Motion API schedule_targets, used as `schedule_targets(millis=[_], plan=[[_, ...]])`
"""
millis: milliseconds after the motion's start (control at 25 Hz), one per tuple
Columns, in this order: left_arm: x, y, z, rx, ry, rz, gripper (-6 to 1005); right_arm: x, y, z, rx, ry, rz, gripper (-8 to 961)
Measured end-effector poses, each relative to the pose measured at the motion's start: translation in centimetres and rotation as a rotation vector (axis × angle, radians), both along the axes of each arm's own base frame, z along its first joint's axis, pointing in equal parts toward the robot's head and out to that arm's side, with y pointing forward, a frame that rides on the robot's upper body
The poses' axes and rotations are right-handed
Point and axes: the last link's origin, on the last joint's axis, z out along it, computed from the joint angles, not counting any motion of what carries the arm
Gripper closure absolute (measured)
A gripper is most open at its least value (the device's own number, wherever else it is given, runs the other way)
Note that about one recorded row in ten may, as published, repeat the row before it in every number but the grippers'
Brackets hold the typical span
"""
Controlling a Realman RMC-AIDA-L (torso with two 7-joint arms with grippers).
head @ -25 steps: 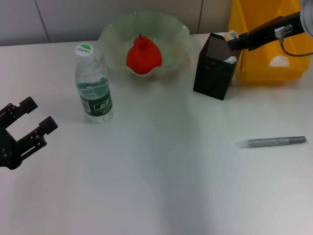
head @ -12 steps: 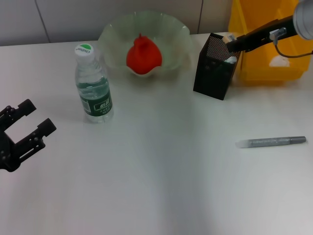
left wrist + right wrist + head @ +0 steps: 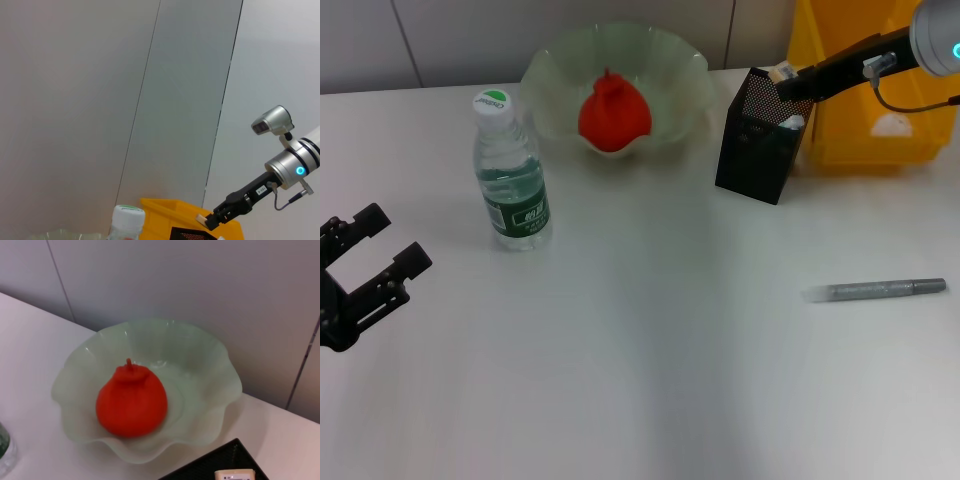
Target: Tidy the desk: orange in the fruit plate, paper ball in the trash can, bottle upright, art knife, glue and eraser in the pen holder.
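Nearest the robot, at the tabletop's (image 3: 650, 380) left edge: left gripper (image 3: 368, 258), idling raised, jaws apart and holding nothing.

Right of centre, on bare tabletop: grey pen-like tool (image 3: 876, 289), lying flat, well apart from everything else; it may be the art knife or the glue, which one cannot be told. Risk: being slim and flat against the surface, it is likely to slide or roll under a closing grasp.

Mid-left: bottle (image 3: 510, 172), standing upright, cap on top; this item is looking finished.

Farther back, right: pen holder (image 3: 760, 135), black mesh, standing just in front of the trash can (image 3: 865, 85). Right gripper (image 3: 788, 80) is hovering over its back rim, jaws clamped on the eraser (image 3: 782, 72), which is sitting above the opening but close to the edge. Risk: releasing from this spot may be letting the block strike the rim and drop outside, or into the yellow bin behind; lowering carelessly may be nudging the light holder.

Farthest back, centre: fruit plate (image 3: 555, 65) with the orange (image 3: 613, 112) resting inside.

Inside the trash can: small white object (image 3: 890, 125), possibly the paper ball.
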Motion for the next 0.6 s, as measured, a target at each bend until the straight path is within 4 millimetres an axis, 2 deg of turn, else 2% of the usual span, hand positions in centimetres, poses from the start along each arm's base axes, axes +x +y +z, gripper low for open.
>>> schedule_targets(millis=[600], plan=[[-0.06, 0.02, 0.14, 0.003, 0.004, 0.000, 261, -0.34, 0.34, -0.59, -0.036, 0.000, 0.003, 604]])
